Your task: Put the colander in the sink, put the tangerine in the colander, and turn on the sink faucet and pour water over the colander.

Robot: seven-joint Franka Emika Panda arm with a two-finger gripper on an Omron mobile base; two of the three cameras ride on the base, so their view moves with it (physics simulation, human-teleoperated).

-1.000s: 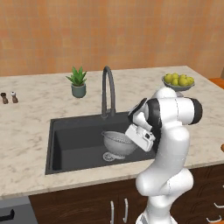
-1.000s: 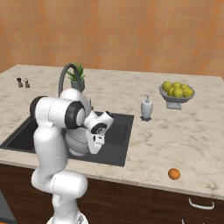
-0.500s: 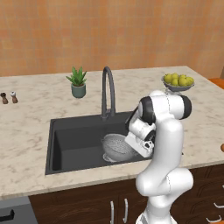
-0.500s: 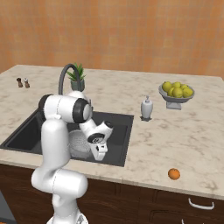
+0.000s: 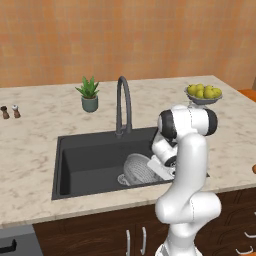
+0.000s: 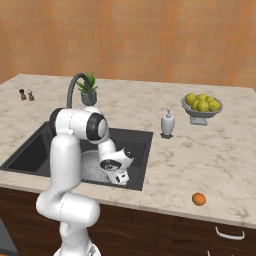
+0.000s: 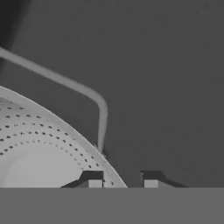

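colander (image 5: 140, 169) sits on the floor of the sink (image 5: 87, 162), right-hand part of the basin. gripper (image 7: 120, 183) is low at its rim, one fingertip over the rim edge, the other just outside, next to the side handle. jaws stand a little apart; cannot tell if they grip the rim or have let go. tangerine (image 6: 199, 199) lies on the counter (image 6: 210, 155) near the front edge, well apart, to the arm's right of the sink. next reach likely goes up, out and right. sink faucet (image 5: 123, 105) stands behind the basin.
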